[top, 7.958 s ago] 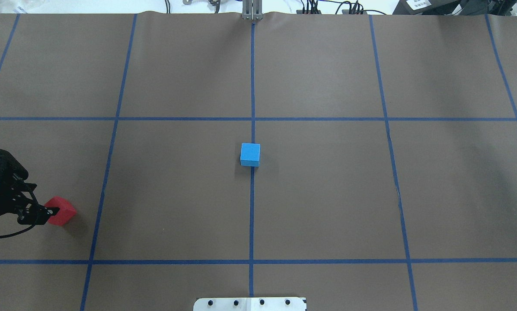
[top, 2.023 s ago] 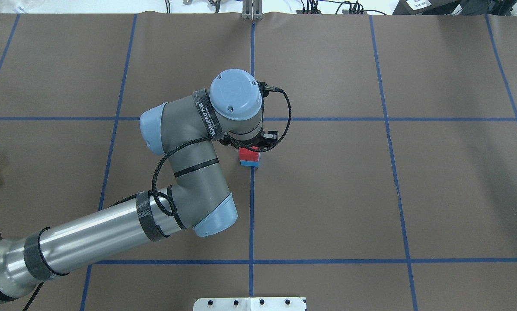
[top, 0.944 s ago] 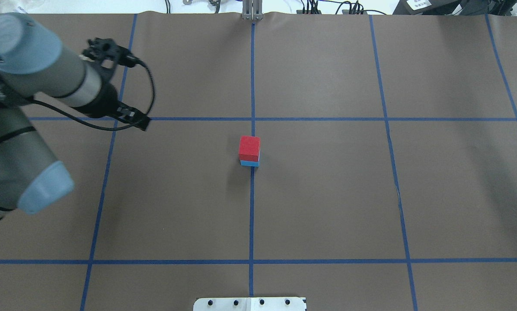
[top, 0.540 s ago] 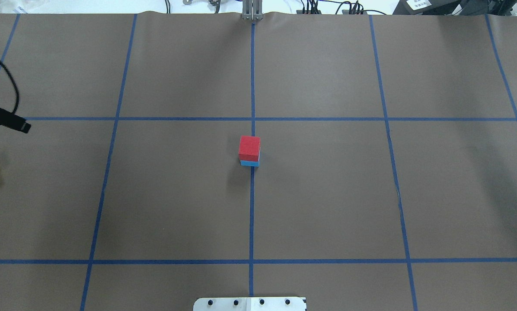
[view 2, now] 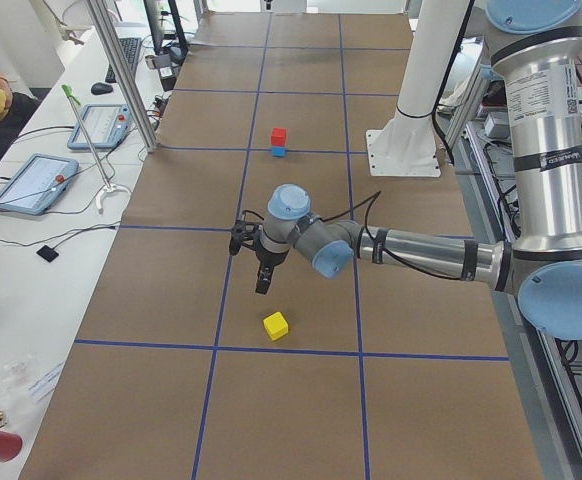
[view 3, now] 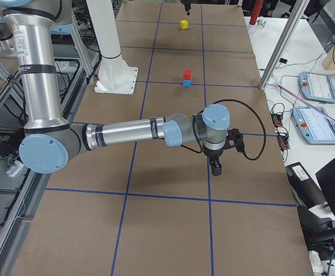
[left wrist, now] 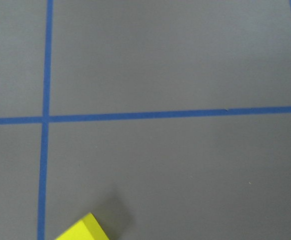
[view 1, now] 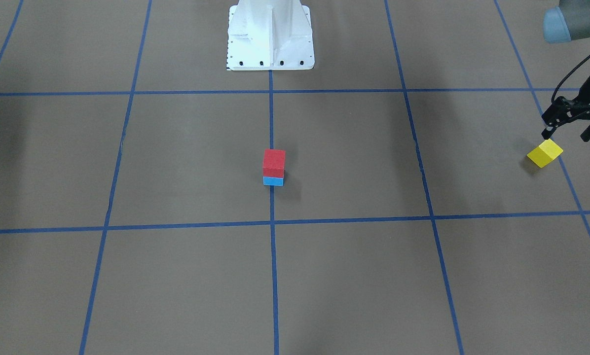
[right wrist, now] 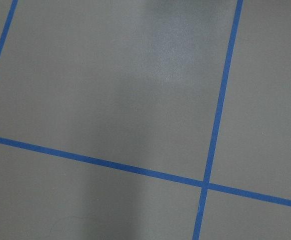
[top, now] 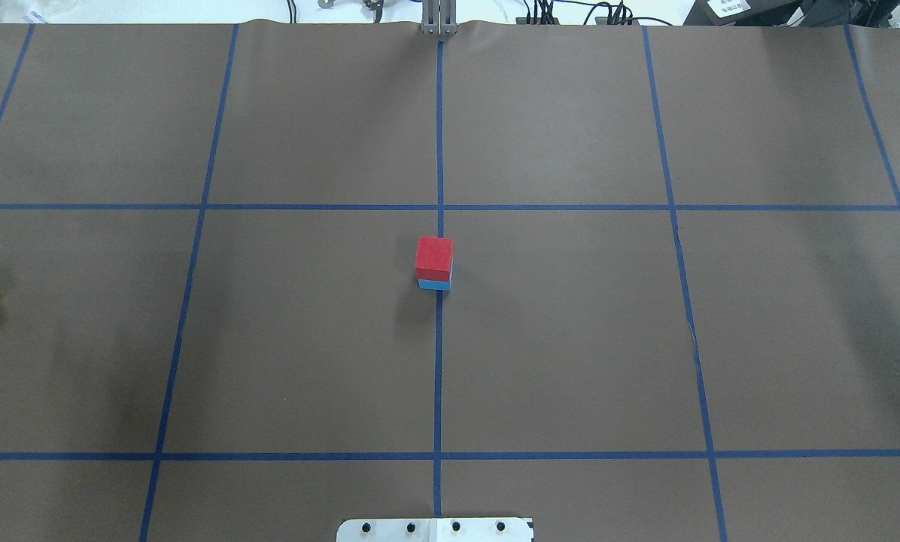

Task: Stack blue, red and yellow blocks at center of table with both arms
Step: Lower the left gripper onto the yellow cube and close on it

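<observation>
While red (view 1: pixel 274 160) sits on blue (view 1: pixel 273 181), I see left fingers (view 1: pixel 550 127) spread, seemingly above yellow (view 1: pixel 544 153); right fingers are spread too.

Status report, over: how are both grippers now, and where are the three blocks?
Left gripper open, empty, near yellow block. Right gripper at right side, open. Red block on blue block at center. Nothing in the way.

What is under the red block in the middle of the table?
A blue block lies directly under the red block. Only a low strip of its side shows below the red one. Its top face is covered, so that cannot be seen.
</observation>
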Robot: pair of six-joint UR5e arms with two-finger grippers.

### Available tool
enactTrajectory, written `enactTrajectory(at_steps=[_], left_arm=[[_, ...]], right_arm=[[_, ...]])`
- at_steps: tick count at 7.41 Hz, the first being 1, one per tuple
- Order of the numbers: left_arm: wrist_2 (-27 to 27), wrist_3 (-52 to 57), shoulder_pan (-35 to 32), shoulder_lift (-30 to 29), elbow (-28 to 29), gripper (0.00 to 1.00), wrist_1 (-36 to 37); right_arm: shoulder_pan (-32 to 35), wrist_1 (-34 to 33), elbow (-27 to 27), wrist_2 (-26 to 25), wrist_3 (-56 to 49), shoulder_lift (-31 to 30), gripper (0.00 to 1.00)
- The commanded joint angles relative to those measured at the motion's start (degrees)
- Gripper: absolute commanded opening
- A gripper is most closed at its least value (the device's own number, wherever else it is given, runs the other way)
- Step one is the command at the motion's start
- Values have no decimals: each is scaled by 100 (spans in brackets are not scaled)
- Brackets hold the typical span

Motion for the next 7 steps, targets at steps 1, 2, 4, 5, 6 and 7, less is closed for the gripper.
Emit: enactTrajectory(at_steps=[1, 2, 4, 5, 6, 7], left_arm=[[-549, 1360, -29, 83, 691, 100, -890], [-963, 1345, -38, 249, 553, 100, -970], [-821, 551, -64, 468, 525, 100, -979], [-382, 746, -12, 453, 543, 100, -1189], [-334, 1635, -3, 357, 786, 100, -1234], [-386, 2270, -3, 347, 911, 100, -1295]], right_arm=[[0, 156, 3, 0, 14, -27, 100], [0, 156, 3, 0, 32, -27, 100], [0, 156, 29, 0, 41, -27, 100], [0, 156, 29, 0, 50, -27, 100], [0, 165, 29, 0, 50, -27, 100], [0, 165, 29, 0, 58, -27, 100]])
